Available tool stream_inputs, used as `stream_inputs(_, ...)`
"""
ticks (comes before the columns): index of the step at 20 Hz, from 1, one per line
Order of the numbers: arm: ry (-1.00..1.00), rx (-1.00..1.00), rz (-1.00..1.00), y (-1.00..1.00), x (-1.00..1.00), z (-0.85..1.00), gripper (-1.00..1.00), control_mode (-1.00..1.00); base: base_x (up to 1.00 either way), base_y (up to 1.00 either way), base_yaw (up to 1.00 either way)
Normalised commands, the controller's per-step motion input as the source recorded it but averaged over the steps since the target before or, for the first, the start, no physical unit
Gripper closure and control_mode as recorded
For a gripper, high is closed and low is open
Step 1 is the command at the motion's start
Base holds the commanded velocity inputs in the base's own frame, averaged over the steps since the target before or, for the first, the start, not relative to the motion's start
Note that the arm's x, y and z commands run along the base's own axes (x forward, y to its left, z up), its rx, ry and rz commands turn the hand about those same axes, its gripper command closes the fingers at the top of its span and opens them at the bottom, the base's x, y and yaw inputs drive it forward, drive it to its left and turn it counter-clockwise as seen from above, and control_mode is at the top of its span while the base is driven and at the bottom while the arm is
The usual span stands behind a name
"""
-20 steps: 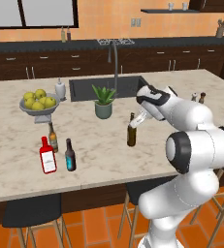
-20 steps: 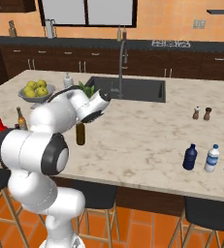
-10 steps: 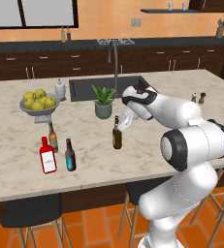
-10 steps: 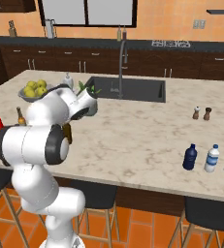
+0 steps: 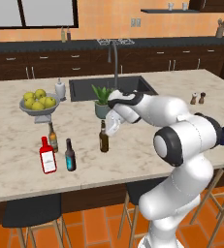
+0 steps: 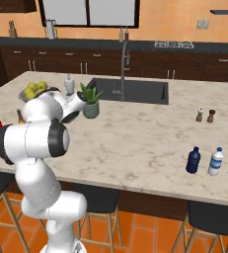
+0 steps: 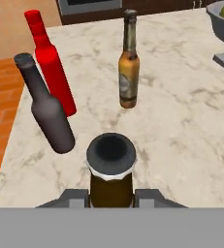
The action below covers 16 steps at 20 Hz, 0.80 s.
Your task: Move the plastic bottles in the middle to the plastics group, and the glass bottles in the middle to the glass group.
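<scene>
**Amber bottle gripped by the neck, upright beside the glass group**

The jaws are nearly closed, clamped on the neck of the amber-brown bottle (image 7: 110, 181) just under its dark cap; in the hand view the two fingertips (image 7: 75, 197) sit tight against either side of the neck, and the cap fills the space right above them. In the left base view the gripper (image 5: 109, 127) meets the bottle (image 5: 104, 138) near its top.

The bottle stands upright, long axis vertical, cap up. Its base is at or just above the desk (image 5: 133, 155); I cannot tell whether it touches. It hangs directly below the jaws, in line with them.

Just to its left in the left base view stands the near-black bottle with a blue label (image 5: 70, 156), upright, then the flat red bottle (image 5: 47, 156) with its white label, and behind them the small brown long-necked bottle (image 5: 52, 138). All three are near but apart from the held bottle.

Behind these sits a bowl of fruit (image 5: 38, 103), and a potted plant (image 5: 103, 100) stands by the sink (image 5: 84, 89).

Far off at the right end of the desk, the squat dark-blue bottle (image 6: 193, 160) stands beside two clear plastic bottles (image 6: 215, 161).
</scene>
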Motion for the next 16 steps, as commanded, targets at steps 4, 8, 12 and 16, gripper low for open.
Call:
stream_inputs(4, -0.02, 0.02, 0.11, 0.66, 0.00, 0.00, 1.00, -1.00, 0.00, 0.00, 0.00)
stream_inputs(8, 0.00, 0.02, 0.07, 0.60, -0.01, -0.05, 1.00, -1.00, 0.00, 0.00, 0.00)
stream_inputs(12, -0.04, 0.03, 0.03, 0.46, 0.03, -0.05, 1.00, -1.00, 0.00, 0.00, 0.00)
stream_inputs(16, -0.04, 0.01, 0.04, 0.40, 0.04, -0.17, 1.00, -1.00, 0.00, 0.00, 0.00)
